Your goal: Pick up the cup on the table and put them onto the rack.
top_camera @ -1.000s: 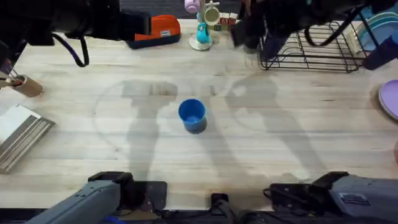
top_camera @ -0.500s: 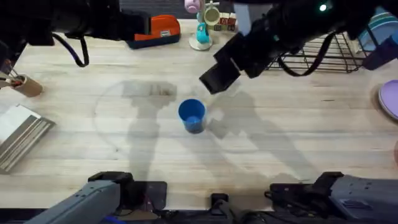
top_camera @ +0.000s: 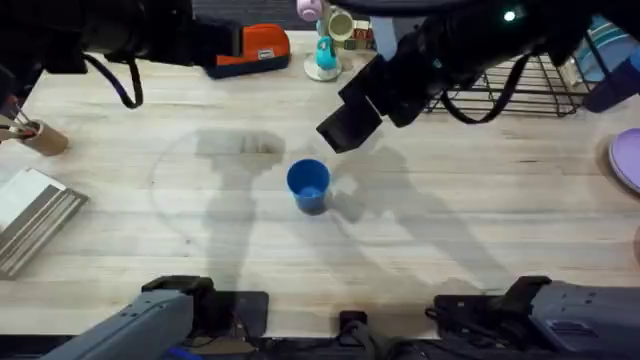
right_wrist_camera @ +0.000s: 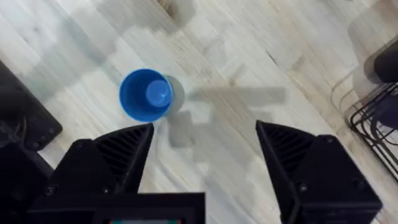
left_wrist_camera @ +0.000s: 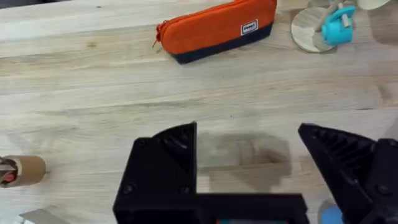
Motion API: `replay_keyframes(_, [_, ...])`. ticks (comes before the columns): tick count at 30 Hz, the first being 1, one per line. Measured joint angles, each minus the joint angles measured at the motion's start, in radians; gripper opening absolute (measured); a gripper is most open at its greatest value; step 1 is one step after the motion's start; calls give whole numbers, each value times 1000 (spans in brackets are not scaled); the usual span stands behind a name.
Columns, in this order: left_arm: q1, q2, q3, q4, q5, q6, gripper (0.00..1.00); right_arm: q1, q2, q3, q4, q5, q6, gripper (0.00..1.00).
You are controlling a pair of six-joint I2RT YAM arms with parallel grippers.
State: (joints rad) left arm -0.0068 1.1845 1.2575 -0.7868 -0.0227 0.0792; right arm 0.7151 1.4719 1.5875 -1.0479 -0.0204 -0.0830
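Observation:
A blue cup (top_camera: pixel 308 185) stands upright, mouth up, in the middle of the pale wooden table (top_camera: pixel 470 220). My right gripper (top_camera: pixel 348 125) hovers above the table just beyond and to the right of the cup. In the right wrist view the cup (right_wrist_camera: pixel 146 94) lies ahead of the open right gripper (right_wrist_camera: pixel 205 149), whose fingers hold nothing. The black wire rack (top_camera: pixel 520 85) sits at the far right, and its corner (right_wrist_camera: pixel 376 118) shows in the right wrist view. My left gripper (left_wrist_camera: pixel 249 168) is open and empty, held high over the far left of the table.
An orange pencil case (top_camera: pixel 262 48) and a pastel mug tree (top_camera: pixel 325 40) stand along the far edge. A purple plate (top_camera: pixel 628 160) lies at the right edge. A cardboard roll (top_camera: pixel 40 138) and a flat stack of boards (top_camera: pixel 35 215) lie at the left.
My right arm has swung from beside the rack leftward and toward the cup, then nearly stopped. The cup and the left arm have not moved.

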Motion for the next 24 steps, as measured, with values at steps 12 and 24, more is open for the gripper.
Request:
replay_keyframes(12, [0, 0, 0, 0, 0, 0, 993, 0, 49, 1, 32, -65, 1, 995])
replay_keyframes(24, [0, 0, 0, 0, 0, 0, 993, 0, 176, 1, 30, -116, 1, 995])
